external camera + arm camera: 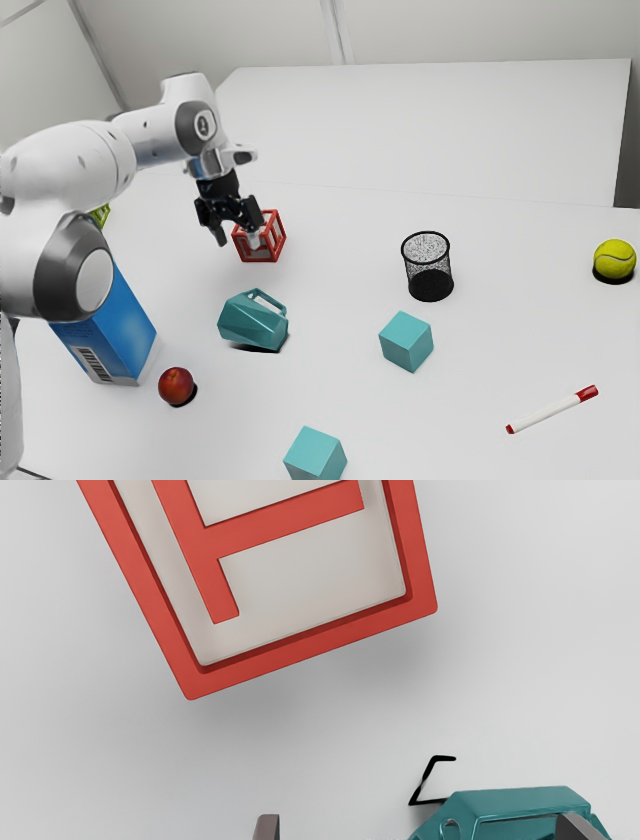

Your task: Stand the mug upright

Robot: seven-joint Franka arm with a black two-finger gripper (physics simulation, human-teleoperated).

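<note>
Teal faceted mug (250, 324), on its side

Near your gripper (237, 236), the wrist view's edge truncates the red block (305, 647) and the mug (520, 804), the latter partly occluded by your finger (575, 828), while your arm (70, 165), upstream of the gripper, conceals parts of the blue box (118, 325) and green block (101, 214).

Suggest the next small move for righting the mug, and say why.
Probably shift the open gripper sideways toward the mug before lowering: the mug lies on its side, off toward one finger instead of centered between both.
</note>
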